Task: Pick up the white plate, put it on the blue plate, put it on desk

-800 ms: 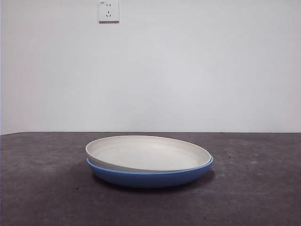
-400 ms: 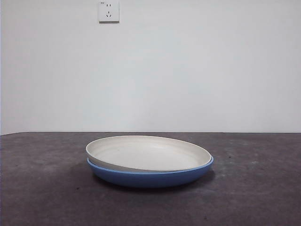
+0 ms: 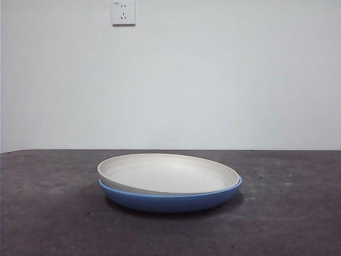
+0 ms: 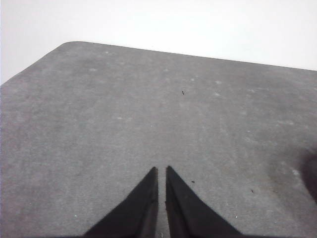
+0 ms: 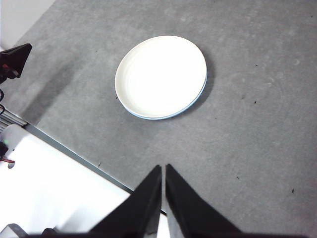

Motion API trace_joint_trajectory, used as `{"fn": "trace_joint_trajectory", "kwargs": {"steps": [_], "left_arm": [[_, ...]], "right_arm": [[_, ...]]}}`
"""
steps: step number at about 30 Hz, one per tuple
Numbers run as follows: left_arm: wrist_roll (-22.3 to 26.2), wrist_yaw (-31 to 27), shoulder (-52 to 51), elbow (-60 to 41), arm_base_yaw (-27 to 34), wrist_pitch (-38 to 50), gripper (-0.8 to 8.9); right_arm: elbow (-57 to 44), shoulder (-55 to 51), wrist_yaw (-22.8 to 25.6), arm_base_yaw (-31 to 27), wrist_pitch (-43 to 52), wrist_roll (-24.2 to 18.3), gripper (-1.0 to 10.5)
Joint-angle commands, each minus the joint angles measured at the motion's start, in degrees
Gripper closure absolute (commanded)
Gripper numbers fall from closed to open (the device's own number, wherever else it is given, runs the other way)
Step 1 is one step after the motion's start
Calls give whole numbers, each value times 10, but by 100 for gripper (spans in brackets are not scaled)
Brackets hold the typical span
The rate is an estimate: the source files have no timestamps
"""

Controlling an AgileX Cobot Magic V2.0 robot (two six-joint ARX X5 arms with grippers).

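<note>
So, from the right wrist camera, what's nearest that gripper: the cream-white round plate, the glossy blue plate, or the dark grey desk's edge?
From the right gripper:
1. Dark grey desk's edge, just beneath the tips.
2-3. Cream-white round plate and glossy blue plate, farther out on the desk; stacked, white on blue, too close to call.
</note>
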Motion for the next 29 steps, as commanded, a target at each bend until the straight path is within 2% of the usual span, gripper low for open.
{"fn": "trace_joint_trajectory", "kwargs": {"steps": [1, 4, 5, 7, 9, 12, 18, 20, 23, 25, 29], "left_arm": [[9, -2, -1, -12, 0, -4, 787], [9, -2, -1, -12, 0, -4, 787], [9, -2, -1, -12, 0, -4, 787], [9, -2, -1, -12, 0, -4, 787], [9, -2, -1, -12, 0, -4, 787], [9, -2, -1, -12, 0, -4, 787], [9, -2, -1, -12, 0, -4, 787], [9, -2, -1, -12, 0, -4, 787], [9, -2, -1, -12, 0, -4, 787], [9, -2, -1, -12, 0, -4, 787], [9, -2, -1, -12, 0, -4, 787]], "right_arm": [[9, 3, 0, 3, 5, -6, 939], [9, 2, -1, -8, 4, -7, 938], [9, 2, 1, -16, 6, -22, 938], [-5, -8, 4, -52, 39, -101, 938], [-37, -24, -3, -88, 97, -141, 938], [-150, -70, 0, -146, 251, -179, 938], [-442, -182, 1, -223, 615, -178, 938], [-523, -217, 2, -236, 697, -178, 938], [-618, -264, 12, -248, 755, -177, 938], [-656, -280, 42, -249, 765, -163, 938], [-687, -292, 81, -248, 762, -148, 938]]}}
